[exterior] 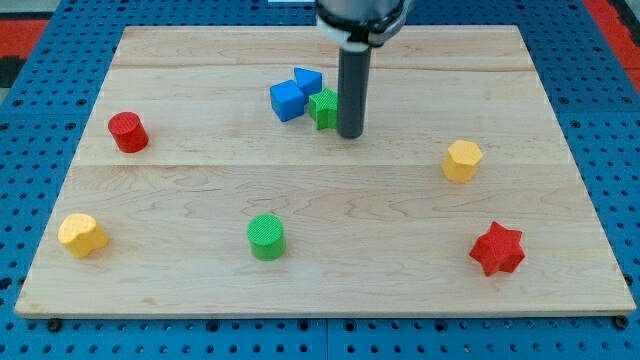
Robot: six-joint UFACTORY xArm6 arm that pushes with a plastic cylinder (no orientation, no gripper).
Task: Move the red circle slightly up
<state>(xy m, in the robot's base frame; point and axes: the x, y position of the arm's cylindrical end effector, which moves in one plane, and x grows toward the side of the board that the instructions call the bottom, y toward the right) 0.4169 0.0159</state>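
Note:
The red circle [128, 132] is a short red cylinder at the view's left of the wooden board [320, 240]. My tip [350, 134] is at the end of the dark rod near the view's top centre, far to the right of the red circle. The tip stands right beside a green block [324, 108], which is partly hidden behind the rod.
A blue cube [287, 100] and a blue triangular block [308, 80] sit just left of the green block. A green circle [266, 237] is at bottom centre, a yellow block [82, 235] at bottom left, a yellow hexagon [462, 161] at right, and a red star [497, 249] at bottom right.

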